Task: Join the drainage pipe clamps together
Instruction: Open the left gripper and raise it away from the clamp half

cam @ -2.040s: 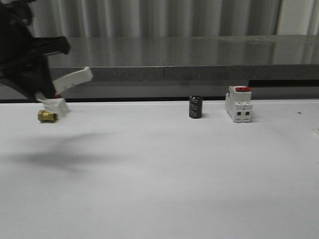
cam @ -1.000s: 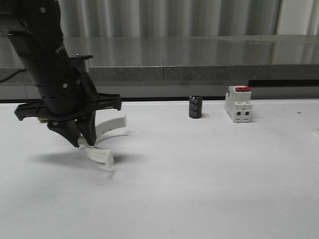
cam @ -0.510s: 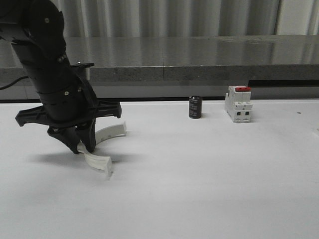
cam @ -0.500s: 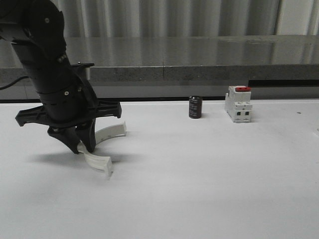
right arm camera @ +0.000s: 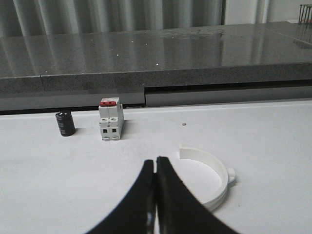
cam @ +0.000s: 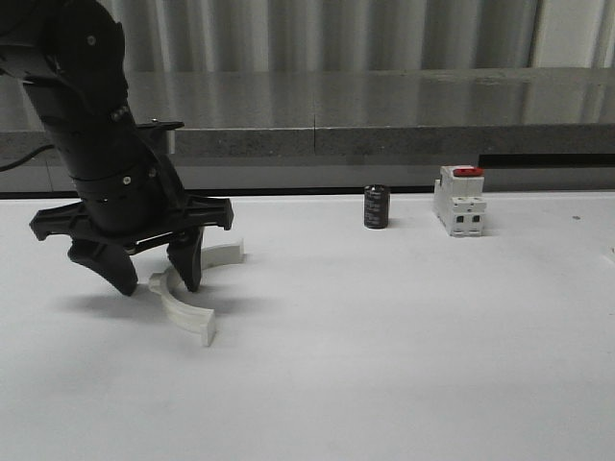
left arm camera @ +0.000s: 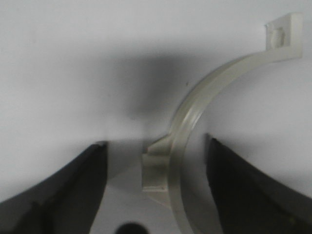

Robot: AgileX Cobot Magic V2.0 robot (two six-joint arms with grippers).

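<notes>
spreading wide, the left pincer [cam: 154, 277] straddles one white clamp half [cam: 183, 309] that lies flat on the desk [cam: 384, 336], its fingers [left arm camera: 58, 190] clear of the arc on both sides and gripping nothing. the right pincer [right arm camera: 155, 195] is pressed closed and empty, with the other clamp half [right arm camera: 214, 180] resting on the desk just beyond it. farther back stand a black cylinder [cam: 377, 206] and a white switch [cam: 459, 200].

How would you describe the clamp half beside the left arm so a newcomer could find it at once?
Start at the big black left gripper over the white table, its jaws spread. Lying flat between and just in front of its fingers is a white curved clamp half with small flanged tabs. Unlike the black cylinder and red-topped switch, it is a thin flat arc.
</notes>
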